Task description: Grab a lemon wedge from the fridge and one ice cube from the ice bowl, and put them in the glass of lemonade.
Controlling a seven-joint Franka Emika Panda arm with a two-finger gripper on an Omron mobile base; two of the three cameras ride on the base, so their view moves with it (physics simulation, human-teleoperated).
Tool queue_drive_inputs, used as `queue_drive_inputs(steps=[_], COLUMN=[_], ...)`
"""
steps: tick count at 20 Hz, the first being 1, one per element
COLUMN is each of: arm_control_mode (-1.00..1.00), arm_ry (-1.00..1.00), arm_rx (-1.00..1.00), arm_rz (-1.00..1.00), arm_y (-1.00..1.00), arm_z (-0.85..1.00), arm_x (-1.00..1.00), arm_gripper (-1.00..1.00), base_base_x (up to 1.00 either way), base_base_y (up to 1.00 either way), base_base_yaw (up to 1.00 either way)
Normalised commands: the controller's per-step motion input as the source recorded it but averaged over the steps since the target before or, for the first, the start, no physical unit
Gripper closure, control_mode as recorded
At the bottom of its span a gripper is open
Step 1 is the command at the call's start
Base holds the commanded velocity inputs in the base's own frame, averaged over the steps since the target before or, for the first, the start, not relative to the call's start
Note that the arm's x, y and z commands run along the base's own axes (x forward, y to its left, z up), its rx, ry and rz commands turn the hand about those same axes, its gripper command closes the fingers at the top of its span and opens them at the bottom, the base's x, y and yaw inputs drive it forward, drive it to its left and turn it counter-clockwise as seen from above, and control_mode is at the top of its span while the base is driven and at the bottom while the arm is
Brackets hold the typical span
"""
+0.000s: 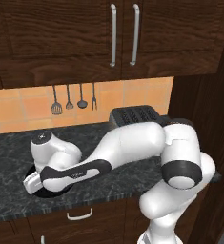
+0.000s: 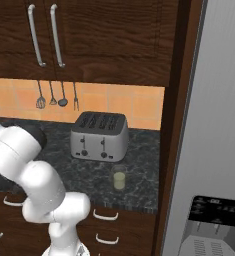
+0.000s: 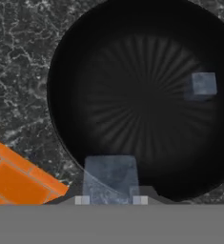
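The hand view looks down into the ice bowl (image 3: pixel 147 43), a wide glossy black dish on the dark counter. One pale bluish ice cube (image 3: pixel 204 84) lies on its floor at the right. A second ice cube (image 3: pixel 110 177) sits right between my fingertips, and my gripper (image 3: pixel 111 200) is shut on it. From the left base view, the gripper (image 1: pixel 30 181) hangs low over the ice bowl (image 1: pixel 50 193) at the counter's left front. The glass of lemonade (image 2: pixel 119 179) stands near the counter's front edge, before the toaster. The grey fridge (image 2: pixel 216 125) rises at the right. The lemon wedge is out of view.
A silver toaster (image 2: pixel 99 136) stands at the back of the counter, also visible behind my arm as the toaster (image 1: pixel 135 114). Utensils (image 1: pixel 73 100) hang on the orange tiled wall. Dark wooden cabinets (image 1: pixel 123 38) hang overhead, with drawers below the counter.
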Motion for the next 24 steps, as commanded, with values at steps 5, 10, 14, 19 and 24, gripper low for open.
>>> queue_drive_inputs(steps=[5, 10, 14, 19, 24], arm_control_mode=[-1.00, -1.00, -1.00, -1.00, -1.00], arm_ry=[-0.06, -0.07, -0.11, -0.01, 0.00], arm_rx=[0.09, 0.14, 0.11, 0.00, 0.00], arm_rz=[0.00, 0.00, -0.05, -0.16, -0.21], arm_y=[-0.22, -0.59, -1.00, -1.00, -1.00], arm_z=[0.13, 0.27, 0.84, 0.83, 0.72], arm_x=[-0.14, -0.03, 0.00, 0.00, 0.01], arm_gripper=[1.00, 1.00, 1.00, 1.00, 1.00], base_base_x=[0.00, 0.00, 0.00, 0.00, 0.00], base_base_y=[0.00, 0.00, 0.00, 0.00, 0.00], base_base_yaw=[0.00, 0.00, 0.00, 0.00, 0.00])
